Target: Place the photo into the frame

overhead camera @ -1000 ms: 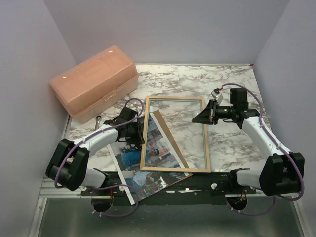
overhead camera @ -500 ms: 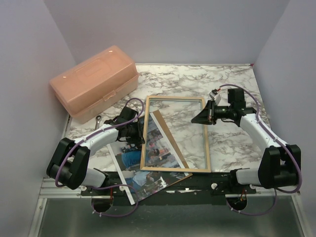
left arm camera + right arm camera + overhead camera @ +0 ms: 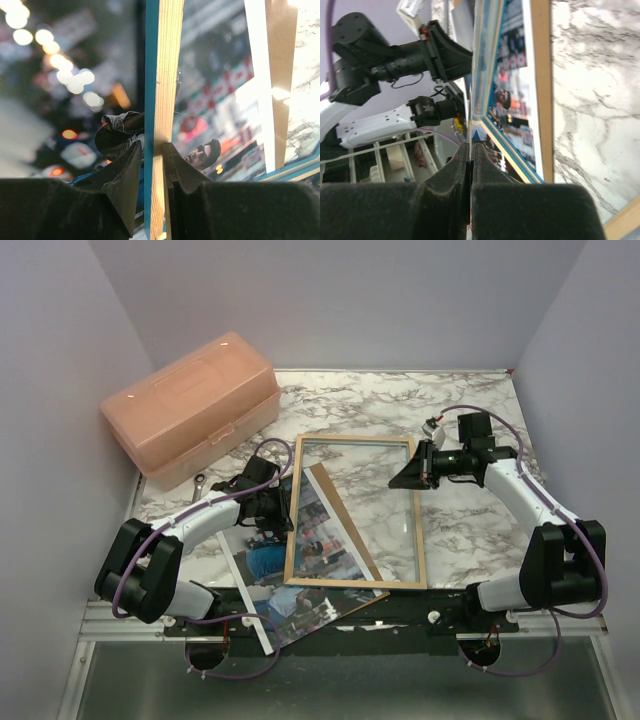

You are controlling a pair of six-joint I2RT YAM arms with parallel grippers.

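The frame point(image 3: 294, 530) lies pale wood side up in the middle of the marble table. My left gripper point(image 3: 277, 510) is shut on its left rail; in the left wrist view the jaws point(image 3: 152, 150) press both sides of the blue-edged wooden rail point(image 3: 167, 75). The photo point(image 3: 262, 565) lies face up under the frame, reaching toward the table's front edge. My right gripper point(image 3: 400, 480) hovers over the frame's right side, shut on the edge of a thin clear pane point(image 3: 474, 75), jaws point(image 3: 470, 147) nearly touching. A brown backing board point(image 3: 340, 525) lies slanted under the glass.
A translucent orange toolbox point(image 3: 190, 405) stands at the back left, with a small wrench point(image 3: 199, 487) beside it. Marble tabletop point(image 3: 470, 530) shows right of the frame. Grey walls close in on three sides. The photo's lower corner overhangs the table's front rail point(image 3: 330, 625).
The right arm's wrist has shifted slightly back and to the left while keeping its grip. The left arm, the frame and the photo have not visibly moved.
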